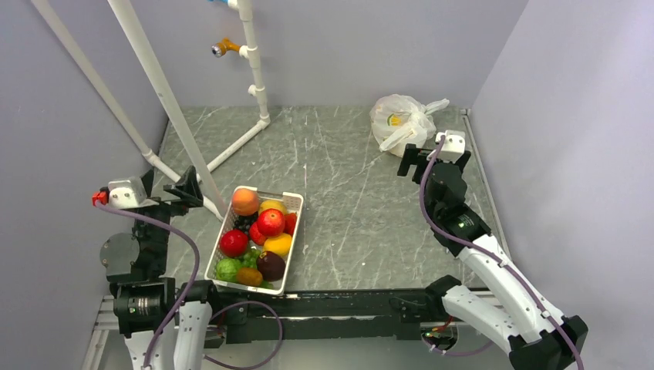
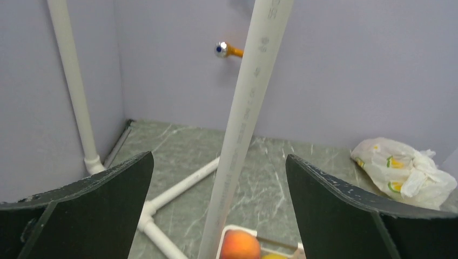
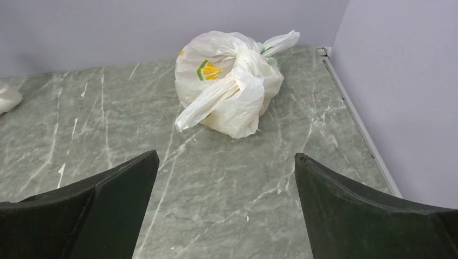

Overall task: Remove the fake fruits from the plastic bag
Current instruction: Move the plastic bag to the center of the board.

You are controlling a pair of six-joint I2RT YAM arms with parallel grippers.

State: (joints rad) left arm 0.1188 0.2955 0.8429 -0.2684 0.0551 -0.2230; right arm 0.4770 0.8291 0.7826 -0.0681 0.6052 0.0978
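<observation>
Plastic bag (image 1: 401, 122): thin, white, translucent, crinkled; loop handles bunched and twisted across top; small yellow-green print on side. Resting on table (image 1: 347, 208) at far right corner, near back wall and right wall. Closed over; contents not discernible through film. Well apart from basket.

Right gripper (image 1: 411, 158): black fingers (image 3: 108, 205) spread wide, nothing held. Raised above table on near side of bag, aimed at it, near but not touching. Bag centred between fingers in right wrist view.

Left gripper (image 1: 183, 189): black fingers (image 2: 97, 205) spread wide, nothing held. Raised at left side of table, beside far left corner of basket, far from bag. Slanted pipe visible in gap between fingers in left wrist view; contact with it impossible to judge.

Basket (image 1: 266, 192): white wire mesh, rectangular, on table left of centre, close to near edge. Filled with glossy fruit: orange-pink peach (image 1: 245, 202) at far end, red apple (image 1: 270, 222) in middle, second red fruit (image 1: 234, 243) to its left, yellow fruit (image 1: 278, 245), green fruit (image 1: 227, 270) and dark purple fruit (image 1: 271, 264) at near end.

Pipe frame (image 1: 166, 100): white plastic tubing, feet on table at far left, slanted members rising toward upper left, upright post at back with orange-tipped peg (image 1: 224, 48).

Table surface: grey-green marble pattern, white veining.
</observation>
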